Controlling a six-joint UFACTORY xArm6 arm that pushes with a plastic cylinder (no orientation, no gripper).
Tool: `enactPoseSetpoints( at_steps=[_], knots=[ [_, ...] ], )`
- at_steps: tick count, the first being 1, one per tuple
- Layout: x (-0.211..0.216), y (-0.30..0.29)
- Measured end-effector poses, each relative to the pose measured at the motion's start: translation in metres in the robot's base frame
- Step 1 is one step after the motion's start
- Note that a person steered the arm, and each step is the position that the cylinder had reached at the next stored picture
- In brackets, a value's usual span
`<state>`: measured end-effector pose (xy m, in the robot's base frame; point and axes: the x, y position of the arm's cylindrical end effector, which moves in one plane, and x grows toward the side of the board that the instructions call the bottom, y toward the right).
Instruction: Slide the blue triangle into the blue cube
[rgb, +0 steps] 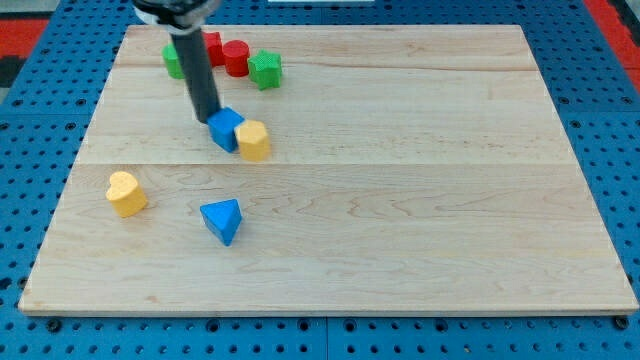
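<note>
against the upper-left side of the blue cube (226, 128) my tip (211, 119) is set, holding nothing; the blue triangle (222, 220) is seen well apart, toward the view's bottom.

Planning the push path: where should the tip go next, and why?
Probably down past the blue triangle to its lower side. My tip sits at the blue cube, which touches a yellow block; the triangle lies apart, toward the view's bottom, needing an upward push.
</note>
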<state>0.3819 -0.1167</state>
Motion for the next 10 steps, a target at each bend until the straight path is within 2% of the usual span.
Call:
enactPoseSetpoints(
  at_steps=[1, 2, 3, 5, 6, 7, 8, 10],
  knots=[
    [0.012, 0.012],
    [0.050, -0.026],
    [0.102, -0.038],
    [0.182, -0.010],
    [0.162, 0.011],
    [0.125, -0.003],
    [0.123, 0.010],
    [0.068, 0.024]
  ],
)
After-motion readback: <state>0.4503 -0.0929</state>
